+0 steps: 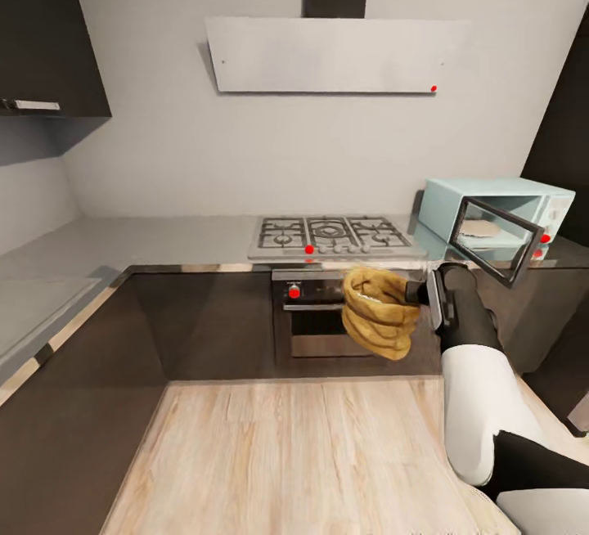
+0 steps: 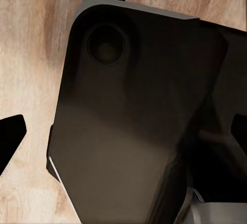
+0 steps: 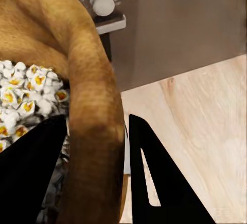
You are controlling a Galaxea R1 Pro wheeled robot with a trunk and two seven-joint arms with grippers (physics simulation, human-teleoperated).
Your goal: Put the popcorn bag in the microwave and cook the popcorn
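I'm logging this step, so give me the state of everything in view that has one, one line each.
popcorn bag: held off the floor in front of the oven, mouth open, tilted.
popcorn: popped, inside the bag.
microwave: door swung open, turntable bare.
right claw: shut on the bag's rim.
left claw: fingers apart, holding nothing.
oven: door closed.

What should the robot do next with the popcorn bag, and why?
Probably carry the bag right and up toward the microwave. The right gripper holds it by its rim in front of the oven, tipped sideways, and the microwave door hangs open. Leveling it first may keep the popcorn in.
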